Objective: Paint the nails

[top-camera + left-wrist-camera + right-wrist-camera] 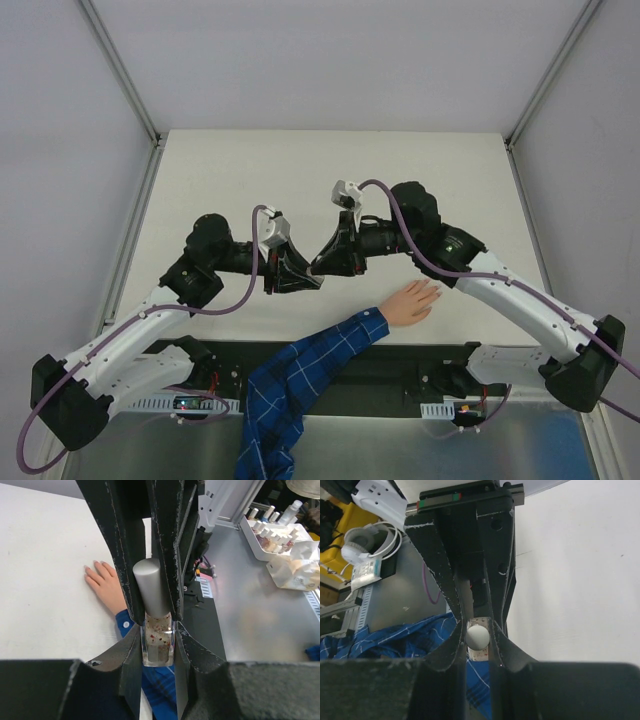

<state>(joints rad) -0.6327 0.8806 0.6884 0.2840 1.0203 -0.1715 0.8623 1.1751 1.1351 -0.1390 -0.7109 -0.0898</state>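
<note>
A nail polish bottle (158, 647) with clear, red-flecked glass and a silver cap (151, 587) is held in the air between both grippers. My left gripper (158, 630) is shut on the glass body. My right gripper (478, 630) is shut on the cap (478, 636), seen end-on. The two grippers meet tip to tip above the table, left (303, 276) and right (324, 261). The pale hand (412, 302) with a blue plaid sleeve (330, 358) lies flat on the table, below and right of the grippers. Its nails (88, 569) are barely discernible.
A white tray (252, 539) of several polish bottles and a crumpled white bag (295, 572) sit on the grey bench beside the table. Headphones (364, 542) and a power strip (376, 494) lie off the table. A black base plate (400, 365) runs along the near edge.
</note>
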